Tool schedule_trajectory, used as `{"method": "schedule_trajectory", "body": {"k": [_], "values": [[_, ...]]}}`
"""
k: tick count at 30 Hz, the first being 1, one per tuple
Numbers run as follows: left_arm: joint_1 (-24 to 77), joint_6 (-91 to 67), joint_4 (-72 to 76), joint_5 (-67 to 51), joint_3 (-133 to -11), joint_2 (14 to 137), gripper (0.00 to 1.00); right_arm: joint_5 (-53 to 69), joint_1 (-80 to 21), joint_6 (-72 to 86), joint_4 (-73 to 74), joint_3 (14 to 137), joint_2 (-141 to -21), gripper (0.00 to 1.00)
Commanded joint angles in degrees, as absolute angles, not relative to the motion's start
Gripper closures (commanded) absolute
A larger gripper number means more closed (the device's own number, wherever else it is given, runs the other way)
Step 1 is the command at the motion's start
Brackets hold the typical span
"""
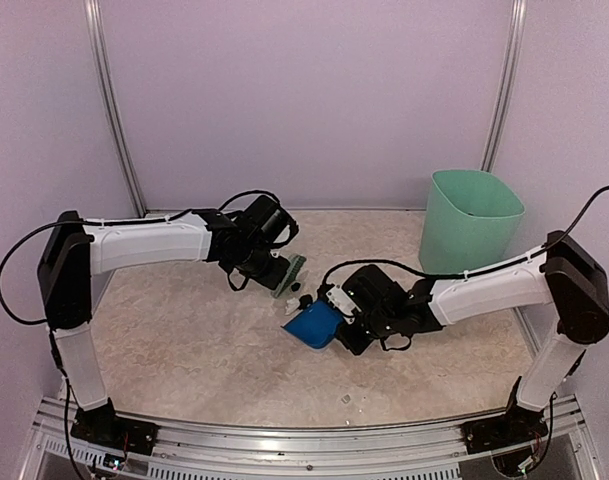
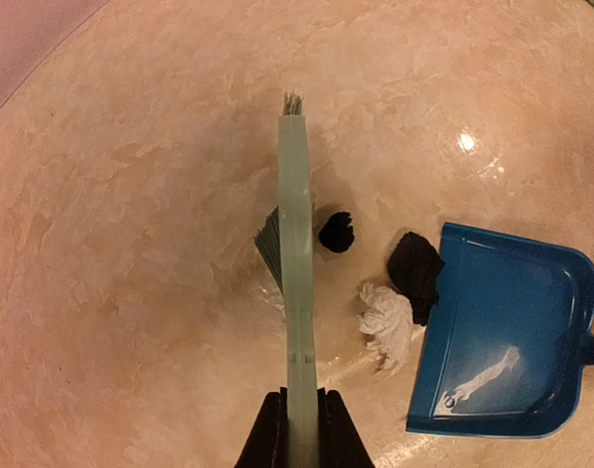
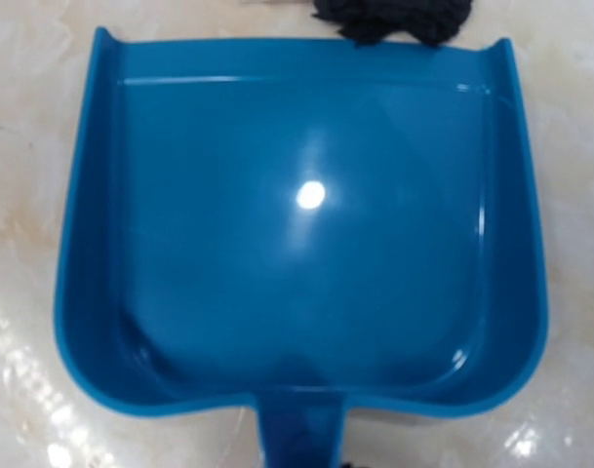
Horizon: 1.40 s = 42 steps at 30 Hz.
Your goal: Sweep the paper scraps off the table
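Note:
My left gripper [image 2: 301, 434] is shut on the handle of the green hand brush [image 2: 295, 263], whose bristles rest on the table [image 1: 184, 350]. Right of the brush lie three paper scraps: a small black one [image 2: 336, 232], a larger black one [image 2: 416, 271] at the lip of the blue dustpan [image 2: 506, 341], and a white one [image 2: 387, 317] beside that lip. My right gripper [image 1: 346, 308] is shut on the dustpan's handle [image 3: 301, 434]. The pan [image 3: 306, 224] lies flat and is empty inside, with the black scrap [image 3: 394, 15] at its open edge. The brush [image 1: 290, 276] and pan [image 1: 312, 324] sit at mid-table.
A tall mint-green bin [image 1: 468, 220] stands at the back right. A couple of tiny white bits [image 1: 351, 400] lie near the front metal rail [image 1: 304, 440]. Pale lavender walls enclose the table at the back and sides.

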<state>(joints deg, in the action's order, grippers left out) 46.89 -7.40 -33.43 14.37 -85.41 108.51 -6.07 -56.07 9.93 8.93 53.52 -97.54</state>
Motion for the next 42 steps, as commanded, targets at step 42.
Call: {"method": "schedule_trajectory", "body": {"k": [42], "values": [[56.0, -17.1, -34.5, 10.8, -75.3, 87.3, 1.00, -11.7, -53.5, 8.6, -24.4, 38.7, -102.6, 1.00]]}}
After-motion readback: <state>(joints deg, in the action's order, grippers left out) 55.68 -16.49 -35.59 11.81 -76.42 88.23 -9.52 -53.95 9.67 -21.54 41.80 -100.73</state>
